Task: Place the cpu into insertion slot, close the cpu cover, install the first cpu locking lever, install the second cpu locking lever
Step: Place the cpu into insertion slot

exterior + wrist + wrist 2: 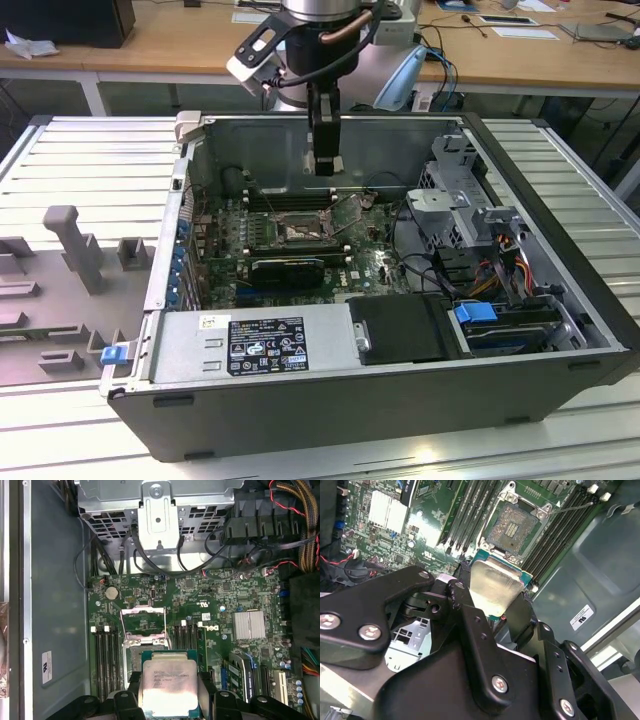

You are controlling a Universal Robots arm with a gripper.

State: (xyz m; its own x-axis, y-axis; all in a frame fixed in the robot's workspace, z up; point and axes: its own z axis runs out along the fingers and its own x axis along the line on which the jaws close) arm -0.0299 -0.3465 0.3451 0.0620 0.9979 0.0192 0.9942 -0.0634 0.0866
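Seen in the exterior view as a black gripper (322, 168) pointing straight down into an open computer case (400, 395), above the green motherboard (375, 262) and clear of it. Too small there to name the load between the fingertips for sure.

Answered in the second wrist view: clenched on the cpu (495, 587) by two opposite edges, pale metal face toward the camera. Beyond it, apart, the insertion slot (512, 526), lying bare with its brownish-gold centre uncovered. Flanked by long black memory slots (465, 517).

Added by the first wrist view: the cpu cover (144, 610) standing open at the far side of the insertion slot, green board visible through its square opening. Held in front of the insertion slot there, the cpu, hiding part of it.

Set on its side on a ribbed metal table (90, 140), the computer case. Grey fixture blocks (75, 245) on the exterior view's left. Behind, wooden desks (150, 45) with papers and cables.
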